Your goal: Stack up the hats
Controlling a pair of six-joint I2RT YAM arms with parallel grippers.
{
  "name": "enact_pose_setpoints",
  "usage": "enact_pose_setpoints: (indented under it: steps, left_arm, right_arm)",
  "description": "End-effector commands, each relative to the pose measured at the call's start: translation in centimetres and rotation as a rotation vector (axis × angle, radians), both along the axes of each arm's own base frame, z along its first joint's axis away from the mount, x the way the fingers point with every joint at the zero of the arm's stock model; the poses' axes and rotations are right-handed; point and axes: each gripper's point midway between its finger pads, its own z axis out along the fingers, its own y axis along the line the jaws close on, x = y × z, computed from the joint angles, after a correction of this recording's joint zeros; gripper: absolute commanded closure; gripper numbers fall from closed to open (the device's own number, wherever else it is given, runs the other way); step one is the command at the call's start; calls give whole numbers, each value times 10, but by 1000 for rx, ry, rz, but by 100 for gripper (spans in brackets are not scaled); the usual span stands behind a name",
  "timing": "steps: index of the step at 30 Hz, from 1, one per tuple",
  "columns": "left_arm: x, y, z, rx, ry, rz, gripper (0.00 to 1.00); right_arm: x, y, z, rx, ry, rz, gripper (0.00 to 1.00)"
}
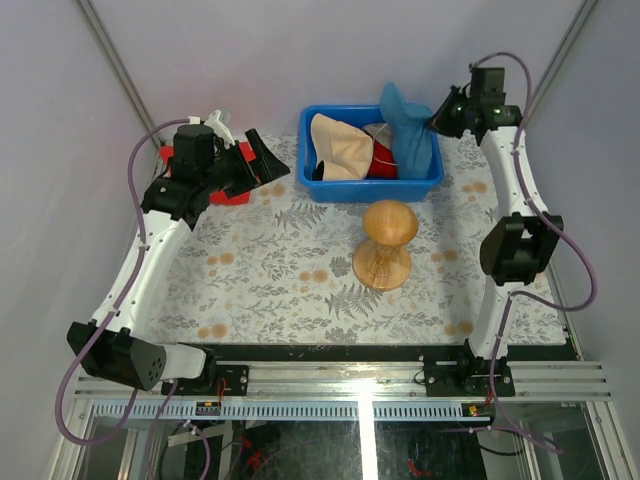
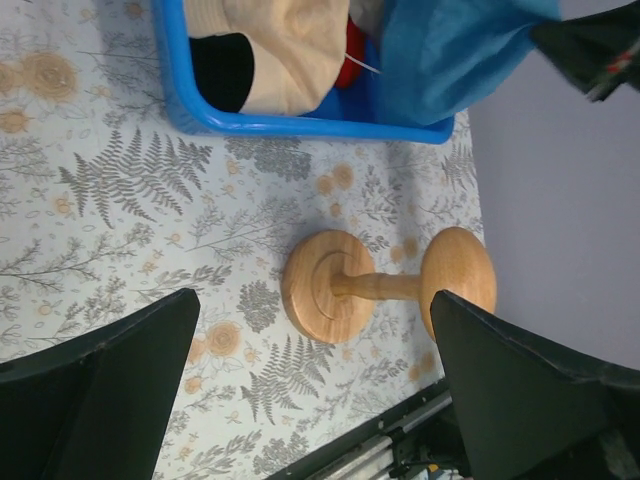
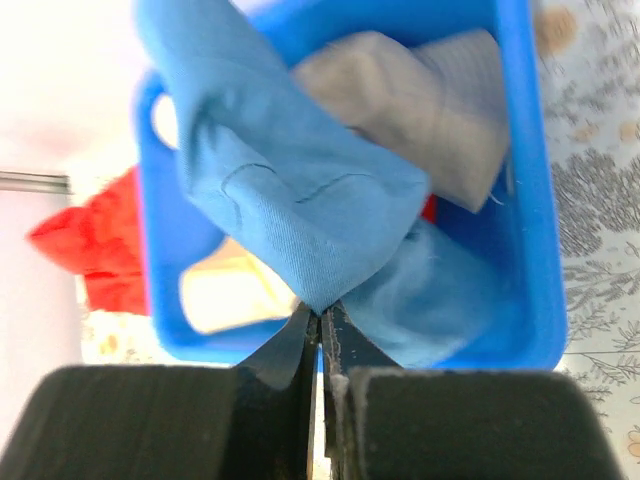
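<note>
My right gripper [image 1: 432,120] [image 3: 322,315] is shut on a fold of the blue hat [image 1: 405,130] [image 3: 300,200] and holds it hanging over the right end of the blue bin [image 1: 370,190]. The peach-beige hat [image 1: 338,148] [image 2: 290,50] lies in the bin's left half. The red hat [image 1: 383,160] shows beside it. The grey-khaki hat [image 3: 420,100] lies in the bin behind the blue one. My left gripper [image 1: 265,160] [image 2: 315,300] is open and empty at the far left, left of the bin.
A mushroom-shaped wooden stand [image 1: 385,245] [image 2: 385,285] stands upright in front of the bin. A flat red cloth [image 1: 225,190] [image 3: 90,245] lies under my left arm at the far left. A fern-patterned mat [image 1: 280,270] covers the table.
</note>
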Motion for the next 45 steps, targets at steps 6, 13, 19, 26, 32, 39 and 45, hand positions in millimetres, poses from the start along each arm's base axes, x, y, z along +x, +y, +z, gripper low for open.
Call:
enact_pose_setpoints:
  steps: [6,13,19,26,32,39,45]
  left_arm:
    - [-12,-25,24,-151,32,-109,1]
    - [-23,-44,36,-248,35,-176,1]
    - [-39,-62,28,-313,35,-206,1]
    - [-56,-93,30,-448,54,-264,0]
    - [-62,-97,28,-440,55,-300,0]
    - [-72,-99,11,-435,79,-346,0]
    - [-85,-96,-4,-405,96,-386,0]
  right_arm:
    - [-76,34,161,176,-207,147,100]
    - [-133,57,215,310,-207,259,100]
    - [-183,71,234,420,-158,331,100]
    - [-231,75,244,477,-128,345,100]
    - [-258,73,235,504,-91,304,100]
    - [-286,74,188,493,-13,239,100]
    - [-293,95,147,543,23,203,100]
